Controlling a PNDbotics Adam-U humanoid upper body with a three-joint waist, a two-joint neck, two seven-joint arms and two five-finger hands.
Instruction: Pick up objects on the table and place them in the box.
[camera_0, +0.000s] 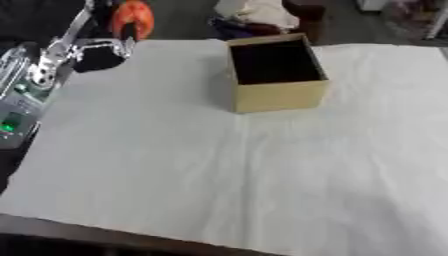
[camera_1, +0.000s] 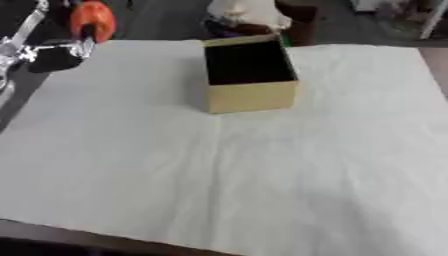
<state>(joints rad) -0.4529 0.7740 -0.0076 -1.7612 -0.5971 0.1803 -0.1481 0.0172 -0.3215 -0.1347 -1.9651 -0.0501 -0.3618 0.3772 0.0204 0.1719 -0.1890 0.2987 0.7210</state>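
Nearest the camera runs the dark front edge of the surface (camera_0: 79, 235), and above it a wide white cloth (camera_0: 219, 170) covers nearly everything, lightly creased and lying a little askew in both views.

Toward the far side of the cloth stands an open tan cardboard box (camera_0: 278, 95), square, with a dark inside; nothing can be made out within it. It rests directly on the cloth, slightly left of the middle of the far edge, turned a little so that one corner points toward the camera. No loose object shows on the cloth around it.

At the far left corner the black and silver left gripper is held up at the edge of the cloth, with an orange rounded thing (camera_0: 133, 19) just behind it. Along the left border in the left eye view the grey left robot arm, with a small green light (camera_0: 13, 117), is held up. Beyond the far edge, behind the box, a heap of pale and dark cloth (camera_0: 258, 15) shows.

The right robot hand appears in neither view, so the state of its fingers cannot be told.
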